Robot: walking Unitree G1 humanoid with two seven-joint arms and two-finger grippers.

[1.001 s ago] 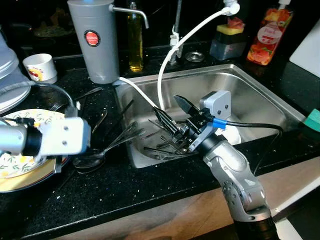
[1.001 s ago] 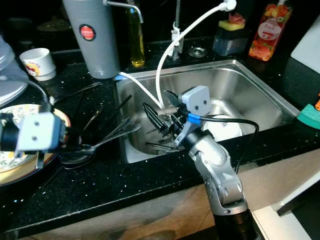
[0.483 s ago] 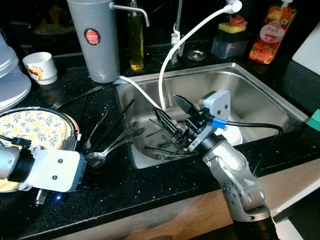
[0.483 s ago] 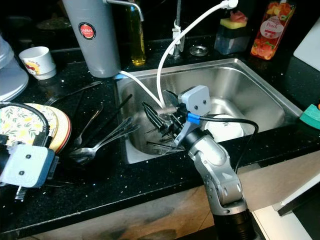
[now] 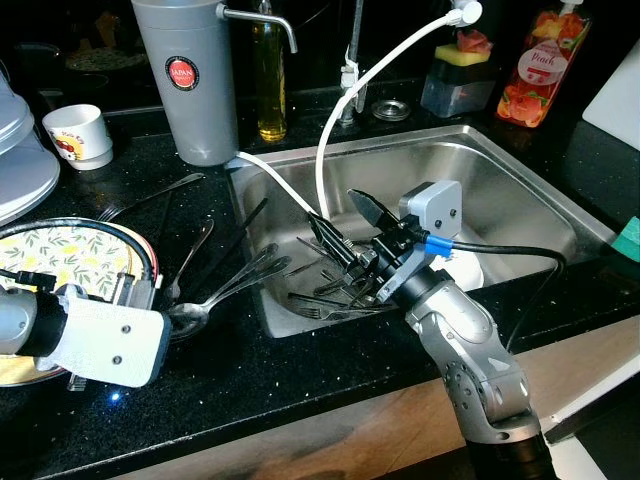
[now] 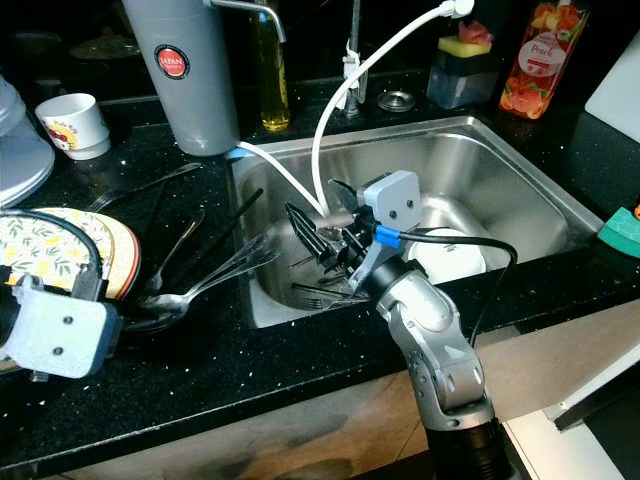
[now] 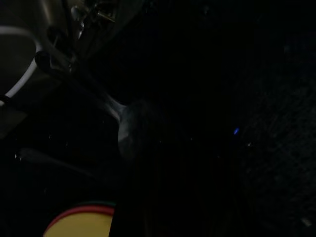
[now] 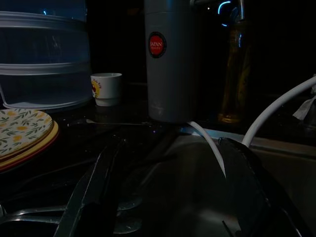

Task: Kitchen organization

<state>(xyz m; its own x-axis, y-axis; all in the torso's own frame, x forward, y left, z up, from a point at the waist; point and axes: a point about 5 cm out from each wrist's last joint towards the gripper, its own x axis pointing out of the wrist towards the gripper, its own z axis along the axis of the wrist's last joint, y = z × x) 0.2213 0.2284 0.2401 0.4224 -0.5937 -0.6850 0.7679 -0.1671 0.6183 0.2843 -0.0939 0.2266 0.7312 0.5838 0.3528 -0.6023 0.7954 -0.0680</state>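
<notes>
Over the left half of the sink (image 5: 520, 190) hangs the right tool (image 5: 345, 228), its two black fingers spread wide with nothing between them — forks (image 5: 335, 300) lie heaped on the sink floor just below. A white hose (image 5: 345, 105) arcs down beside it. Left of the sink, spoons (image 5: 215, 295) lie scattered on the black table (image 5: 300, 385). Nearer and further left the left tool's white housing (image 5: 105, 340) sits by a flowered plate (image 5: 55, 255) — whether its fingers are spread, I cannot tell. At the far side stands a grey canister (image 5: 190, 80).
</notes>
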